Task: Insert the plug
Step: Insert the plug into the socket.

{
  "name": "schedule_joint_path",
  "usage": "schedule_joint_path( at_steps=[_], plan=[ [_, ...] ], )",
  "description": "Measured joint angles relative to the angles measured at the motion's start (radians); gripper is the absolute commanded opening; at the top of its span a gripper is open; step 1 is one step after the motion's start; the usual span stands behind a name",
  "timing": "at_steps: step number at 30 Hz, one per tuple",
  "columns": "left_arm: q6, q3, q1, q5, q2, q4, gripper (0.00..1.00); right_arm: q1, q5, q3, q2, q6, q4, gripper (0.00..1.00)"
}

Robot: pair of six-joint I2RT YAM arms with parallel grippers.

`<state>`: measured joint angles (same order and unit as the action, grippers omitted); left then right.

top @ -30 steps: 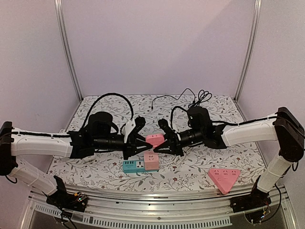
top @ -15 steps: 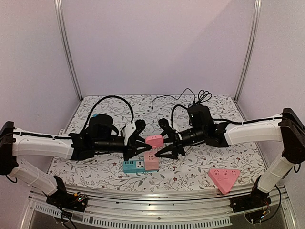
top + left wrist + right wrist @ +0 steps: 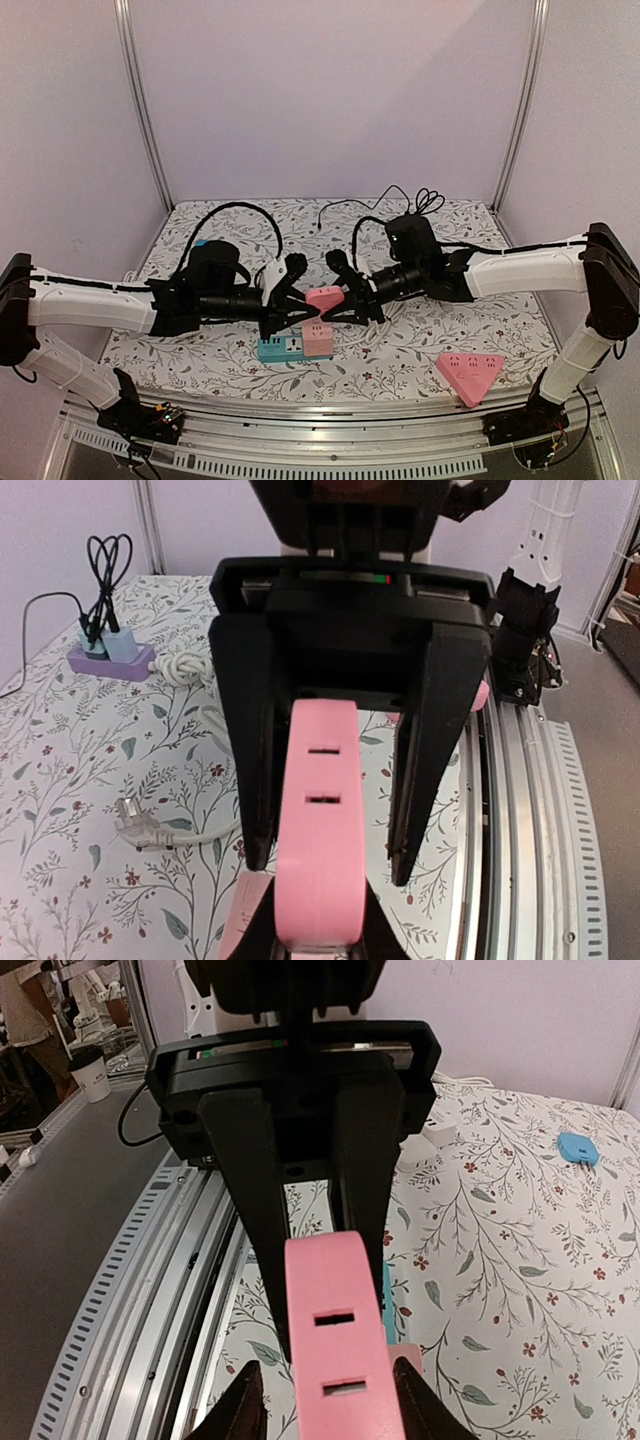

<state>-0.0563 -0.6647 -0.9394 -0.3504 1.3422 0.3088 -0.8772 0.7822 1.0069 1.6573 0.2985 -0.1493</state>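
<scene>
Over floral cloth (image 3: 420, 350), left pincer (image 3: 304, 300) pinches a smooth pink slotted block (image 3: 325, 296); right pincer (image 3: 341, 294) straddles it, spread.

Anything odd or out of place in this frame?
The pink adapter hangs in midair, pinched by the left end effector, while the right end effector straddles it with fingers apart, gripping nothing. Otherwise nothing stands out.

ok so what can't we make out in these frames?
Left wrist view: the pink adapter shows only its slotted face. Its opposite side faces away, so any prongs are unseen.
Right wrist view: the bottom edge crops the adapter's near end.
Top view: the left pincer and right pincer cover part of the adapter, and the teal power strip sockets are too small to read.
</scene>
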Motion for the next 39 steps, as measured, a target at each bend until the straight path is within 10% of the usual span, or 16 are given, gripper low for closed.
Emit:
schedule_joint_path(
  at_steps=[10,20,28,39],
  plan=[
    [-0.002,0.000,0.002,-0.024,0.000,-0.004,0.00,-0.006,-0.013,0.016,0.008,0.047,0.050,0.00],
    [-0.011,0.003,0.002,-0.030,0.007,-0.008,0.00,-0.007,-0.014,0.028,0.016,0.077,0.087,0.00],
    [-0.013,0.003,0.002,-0.002,0.006,-0.023,0.58,-0.013,-0.062,0.031,0.016,0.085,0.090,0.00],
    [0.000,0.063,0.002,0.052,-0.056,-0.031,0.83,-0.013,-0.140,0.032,0.016,0.084,0.091,0.00]
  ],
)
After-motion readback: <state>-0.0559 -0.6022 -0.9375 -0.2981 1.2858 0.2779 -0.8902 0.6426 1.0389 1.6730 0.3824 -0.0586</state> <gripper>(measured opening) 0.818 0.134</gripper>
